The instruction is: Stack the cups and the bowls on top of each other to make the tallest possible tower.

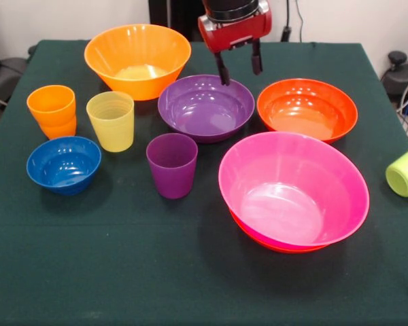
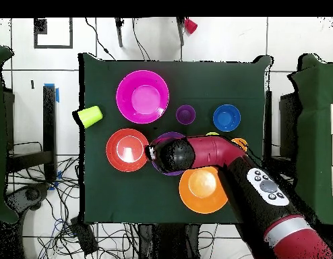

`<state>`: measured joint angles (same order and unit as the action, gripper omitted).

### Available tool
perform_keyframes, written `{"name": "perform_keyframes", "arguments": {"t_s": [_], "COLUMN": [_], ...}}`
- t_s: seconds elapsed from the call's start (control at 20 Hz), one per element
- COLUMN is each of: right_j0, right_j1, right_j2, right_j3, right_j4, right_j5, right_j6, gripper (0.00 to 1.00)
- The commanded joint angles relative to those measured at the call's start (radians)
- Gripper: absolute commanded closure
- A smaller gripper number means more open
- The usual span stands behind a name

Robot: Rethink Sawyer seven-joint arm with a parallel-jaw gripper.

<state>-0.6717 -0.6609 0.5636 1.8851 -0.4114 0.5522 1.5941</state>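
On the green tabletop (image 1: 122, 272) the empty gripper (image 1: 239, 67) hung with fingers apart over the purple bowl's (image 1: 205, 107) right rim, which looked light, stiff, slippery, best pinched at that rim.

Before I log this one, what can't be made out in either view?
- Overhead: the arm covers most of the purple bowl, the yellow cup and the orange cup.
- Front: the pink bowl hides the red-orange bowl beneath it except a rim sliver.
- Front: the lime green cup is cut by the right edge.
- Front: the gripper is open, but its height above the purple bowl is unclear.
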Motion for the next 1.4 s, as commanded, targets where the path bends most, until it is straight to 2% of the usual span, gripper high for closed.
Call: {"name": "perform_keyframes", "arguments": {"t_s": [0.05,0.4,0.75,1.05,1.2,1.4], "right_j0": [0.065,0.075,0.104,0.085,0.097,0.089], "right_j1": [0.060,0.076,0.154,0.200,0.226,0.261], "right_j2": [-0.012,-0.020,-0.056,-0.039,-0.041,-0.023], "right_j3": [-0.035,-0.036,-0.107,-0.137,-0.186,-0.250], "right_j4": [-0.039,-0.042,-0.069,-0.049,-0.044,-0.036], "right_j5": [0.006,-0.003,-0.055,-0.011,0.005,0.067], "right_j6": [0.028,0.026,0.040,0.000,-0.001,-0.054], "gripper": [0.00,0.00,0.00,0.00,0.00,0.00]}}
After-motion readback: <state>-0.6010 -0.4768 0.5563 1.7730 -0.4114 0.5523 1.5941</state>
